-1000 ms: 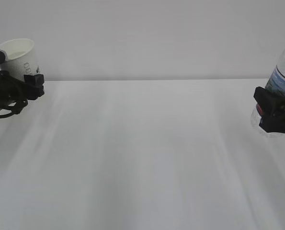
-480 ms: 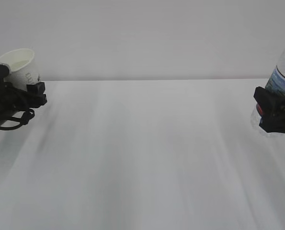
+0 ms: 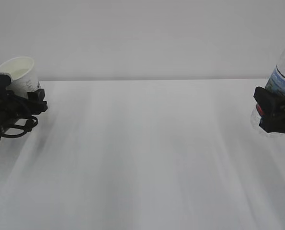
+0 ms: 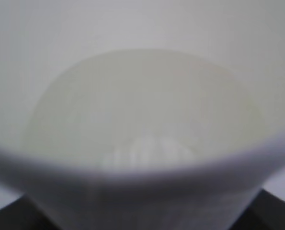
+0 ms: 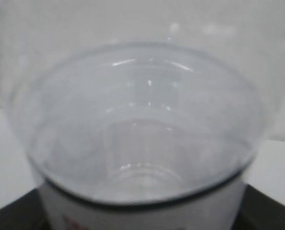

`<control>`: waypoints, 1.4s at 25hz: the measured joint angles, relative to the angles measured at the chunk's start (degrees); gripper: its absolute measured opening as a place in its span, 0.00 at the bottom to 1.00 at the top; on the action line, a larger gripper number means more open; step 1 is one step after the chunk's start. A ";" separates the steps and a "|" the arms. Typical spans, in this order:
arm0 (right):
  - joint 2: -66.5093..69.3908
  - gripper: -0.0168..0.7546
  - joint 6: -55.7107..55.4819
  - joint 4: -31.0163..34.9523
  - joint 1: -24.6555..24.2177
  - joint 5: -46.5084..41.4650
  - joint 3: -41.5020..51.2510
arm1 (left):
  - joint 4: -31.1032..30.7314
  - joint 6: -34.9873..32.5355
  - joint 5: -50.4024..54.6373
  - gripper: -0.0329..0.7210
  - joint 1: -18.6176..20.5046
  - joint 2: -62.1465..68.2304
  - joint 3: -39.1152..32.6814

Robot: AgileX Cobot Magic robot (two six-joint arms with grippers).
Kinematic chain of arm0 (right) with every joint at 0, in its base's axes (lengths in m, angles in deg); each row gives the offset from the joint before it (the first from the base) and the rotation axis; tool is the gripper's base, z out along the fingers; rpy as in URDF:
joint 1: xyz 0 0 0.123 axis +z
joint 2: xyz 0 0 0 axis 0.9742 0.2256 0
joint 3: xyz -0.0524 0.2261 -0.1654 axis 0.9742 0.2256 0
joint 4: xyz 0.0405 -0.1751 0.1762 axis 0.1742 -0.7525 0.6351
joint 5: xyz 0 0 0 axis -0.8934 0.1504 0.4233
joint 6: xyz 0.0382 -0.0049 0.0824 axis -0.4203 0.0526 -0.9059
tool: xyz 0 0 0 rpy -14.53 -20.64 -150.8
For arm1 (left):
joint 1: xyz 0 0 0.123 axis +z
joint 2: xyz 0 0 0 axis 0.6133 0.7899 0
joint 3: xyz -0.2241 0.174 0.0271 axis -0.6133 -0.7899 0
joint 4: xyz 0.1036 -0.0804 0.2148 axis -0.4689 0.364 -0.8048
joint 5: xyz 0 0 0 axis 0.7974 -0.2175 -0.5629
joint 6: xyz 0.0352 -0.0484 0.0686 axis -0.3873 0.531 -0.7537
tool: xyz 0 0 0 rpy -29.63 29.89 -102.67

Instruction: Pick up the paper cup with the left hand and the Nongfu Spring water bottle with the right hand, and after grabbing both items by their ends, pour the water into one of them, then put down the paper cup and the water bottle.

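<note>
Gripping the paper cup (image 3: 21, 73) by its lower part, the left gripper (image 3: 23, 99) holds it tilted above the white table's (image 3: 147, 153) far left corner, mouth leaning left. At the far right edge, the right gripper (image 3: 272, 111) clasps the Nongfu Spring water bottle (image 3: 282, 79) around the lower part of its label, raised off the table. The right wrist view looks through the bottle's clear wall.

The left end effector (image 3: 23, 98) has sunk toward six o'clock at the bench's (image 3: 147, 158) left edge, carrying the paper cup (image 3: 20, 74) lower. The cup's mouth now tips further toward ten o'clock.
</note>
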 joint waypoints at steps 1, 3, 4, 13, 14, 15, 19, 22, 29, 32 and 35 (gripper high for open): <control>0.00 0.63 0.00 0.00 0.00 0.00 0.00 | 0.00 0.00 -0.49 0.73 0.00 0.44 0.00; 0.00 0.63 0.00 0.00 0.00 0.00 0.00 | 0.00 0.00 -1.08 0.73 0.00 1.23 0.00; 0.00 0.63 0.00 0.00 0.00 0.00 0.00 | 0.00 0.00 -1.22 0.73 0.00 1.65 0.00; 0.00 0.63 0.00 0.00 0.00 0.00 0.00 | 0.09 0.00 -3.34 0.72 0.00 4.74 0.10; 0.00 0.63 0.00 0.00 0.00 0.00 0.00 | 0.09 0.00 -3.34 0.72 0.00 4.97 0.10; 0.00 0.63 0.00 0.00 0.00 0.00 0.00 | 0.09 0.00 -3.34 0.72 0.00 5.25 0.10; 0.00 0.63 0.00 0.00 0.00 0.00 0.00 | 0.09 0.00 -3.48 0.72 0.00 5.74 0.10; 0.00 0.63 0.00 0.00 0.00 0.00 0.00 | 0.09 0.00 -3.84 0.72 0.00 5.97 0.17; 0.00 0.63 0.00 -0.09 0.00 0.00 0.00 | 1.97 0.00 -3.82 0.74 0.00 6.10 0.32; 0.00 0.63 0.00 -0.38 0.00 0.00 0.00 | 2.87 0.00 -3.82 0.81 0.00 6.10 0.32; 0.00 0.63 0.00 -0.52 0.00 0.00 0.00 | 2.96 0.00 -4.85 0.90 0.00 6.10 0.45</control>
